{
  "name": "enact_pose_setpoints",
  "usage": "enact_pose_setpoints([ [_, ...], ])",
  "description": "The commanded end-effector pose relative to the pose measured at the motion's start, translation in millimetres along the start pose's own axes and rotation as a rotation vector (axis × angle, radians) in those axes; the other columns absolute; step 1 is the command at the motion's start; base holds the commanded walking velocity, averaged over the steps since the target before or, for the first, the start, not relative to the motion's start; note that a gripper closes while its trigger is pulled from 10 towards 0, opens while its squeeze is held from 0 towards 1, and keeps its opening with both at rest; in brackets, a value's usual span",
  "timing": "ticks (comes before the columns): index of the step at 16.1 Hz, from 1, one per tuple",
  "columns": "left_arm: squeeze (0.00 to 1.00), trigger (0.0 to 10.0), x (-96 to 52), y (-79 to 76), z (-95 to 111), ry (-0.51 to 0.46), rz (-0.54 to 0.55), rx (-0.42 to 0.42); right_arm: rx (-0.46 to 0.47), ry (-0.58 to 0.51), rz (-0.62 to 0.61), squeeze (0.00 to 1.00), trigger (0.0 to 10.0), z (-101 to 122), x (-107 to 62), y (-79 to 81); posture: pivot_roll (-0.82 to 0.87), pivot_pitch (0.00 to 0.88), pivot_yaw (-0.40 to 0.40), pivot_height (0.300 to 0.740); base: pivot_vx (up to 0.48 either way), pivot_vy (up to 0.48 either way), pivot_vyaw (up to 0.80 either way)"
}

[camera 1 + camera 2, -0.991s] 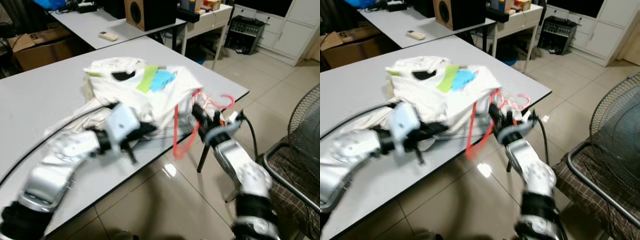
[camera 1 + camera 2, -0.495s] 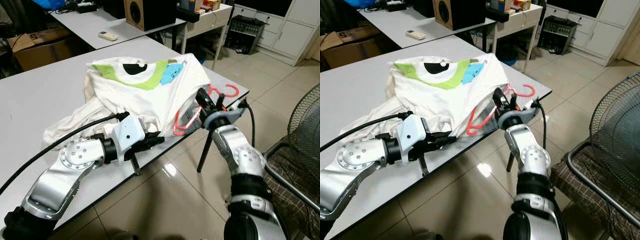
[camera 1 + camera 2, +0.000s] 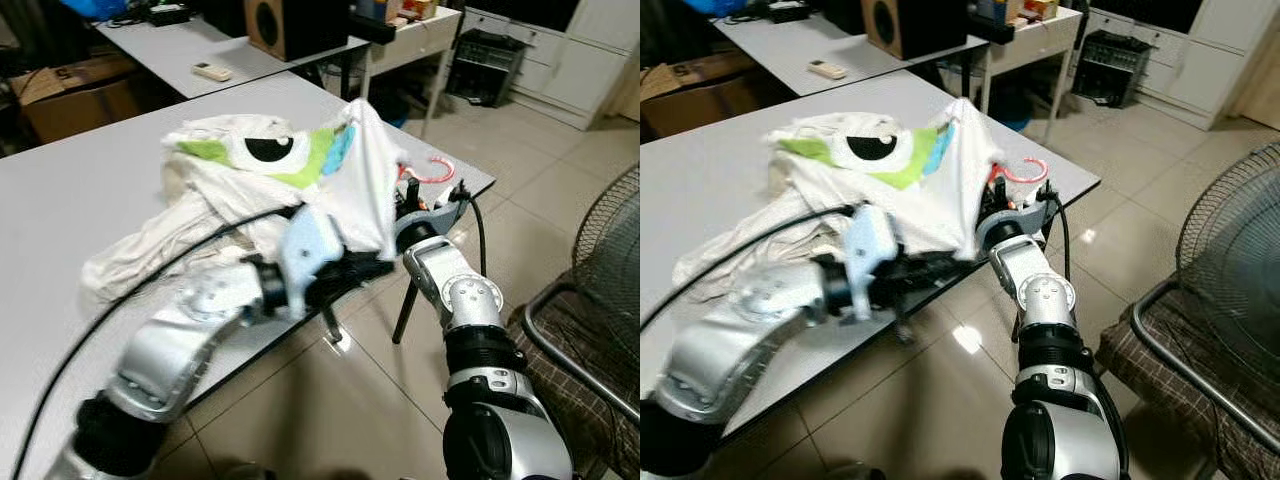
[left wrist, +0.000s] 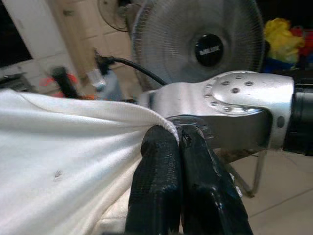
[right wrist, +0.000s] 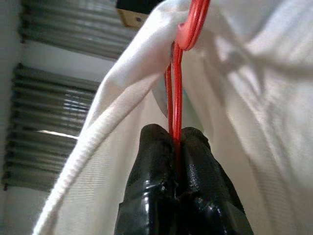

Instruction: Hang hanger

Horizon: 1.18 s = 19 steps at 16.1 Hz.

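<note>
White cotton T-shirt [image 3: 300, 180], soft and ribbed at the hem, heaped on the grey table [image 3: 80, 200] near its corner. Red plastic hanger [image 5: 175, 93], thin rod, inside the shirt; hook [image 3: 428, 170] protrudes beside it. Right gripper [image 5: 177, 142] pinches the rod, apparently threading it. Left gripper [image 4: 177, 142] pinches the hem, likely holding the shirt open.

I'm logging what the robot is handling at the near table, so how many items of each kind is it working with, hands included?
White T-shirt: 1
Red hanger: 1
Robot hands: 2, left hand pinching the shirt's edge, right hand clamped on the hanger inside the shirt
Total: 4
</note>
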<state>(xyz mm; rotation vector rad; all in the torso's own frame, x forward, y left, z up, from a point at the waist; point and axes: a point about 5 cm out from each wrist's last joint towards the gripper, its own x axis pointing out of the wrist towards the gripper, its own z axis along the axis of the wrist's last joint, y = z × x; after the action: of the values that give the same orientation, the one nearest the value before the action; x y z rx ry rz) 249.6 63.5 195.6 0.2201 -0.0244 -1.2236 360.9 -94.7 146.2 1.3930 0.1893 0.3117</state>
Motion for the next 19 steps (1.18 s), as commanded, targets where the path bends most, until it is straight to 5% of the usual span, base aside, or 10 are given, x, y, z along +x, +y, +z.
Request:
enact_pose_setpoints([
  [1,0.00,0.6,6.3,-11.2,-1.5,0.022,-0.070,-0.008,0.015,0.034,0.124,0.00,10.0,-17.8,12.8,31.2,0.02,0.000,0.019,0.740,0.000,0.000,0.00],
  [3,0.00,3.5,4.7,-17.6,-13.9,0.109,-0.088,-0.021,0.015,0.025,0.146,0.00,10.0,-14.9,13.4,33.5,0.02,0.000,0.007,0.740,0.000,0.000,0.00],
  [4,0.00,10.0,6.1,-13.5,-20.3,0.140,-0.019,-0.030,0.037,0.020,0.166,0.00,10.0,-13.1,14.4,36.6,0.03,0.000,0.001,0.740,0.000,0.000,0.00],
  [5,0.00,10.0,7.0,-9.8,-22.5,0.145,0.025,-0.042,0.052,0.020,0.175,0.00,10.0,-12.7,15.5,38.6,0.03,0.000,-0.004,0.740,0.000,0.000,0.00],
  [7,1.00,10.0,3.7,-2.0,-30.6,0.198,0.104,-0.040,0.049,0.010,0.187,0.00,10.0,-11.3,17.9,42.6,0.04,0.000,-0.012,0.740,0.000,0.000,0.00],
  [12,1.00,10.0,-7.2,6.4,-31.1,0.222,0.160,0.000,-0.052,0.045,0.148,0.00,10.0,-8.3,19.3,37.6,0.05,0.000,-0.026,0.740,0.000,0.000,0.00],
  [16,1.00,10.0,-16.9,-3.2,-21.9,0.108,0.130,-0.113,-0.097,0.008,0.142,0.00,10.0,9.2,14.5,33.8,0.05,0.000,-0.014,0.740,0.000,0.000,0.00],
  [19,1.00,10.0,-53.4,5.5,-24.5,0.072,0.229,-0.254,-0.156,-0.021,0.165,0.00,10.0,27.0,5.4,36.2,0.04,0.000,-0.014,0.740,0.000,0.000,0.53],
])
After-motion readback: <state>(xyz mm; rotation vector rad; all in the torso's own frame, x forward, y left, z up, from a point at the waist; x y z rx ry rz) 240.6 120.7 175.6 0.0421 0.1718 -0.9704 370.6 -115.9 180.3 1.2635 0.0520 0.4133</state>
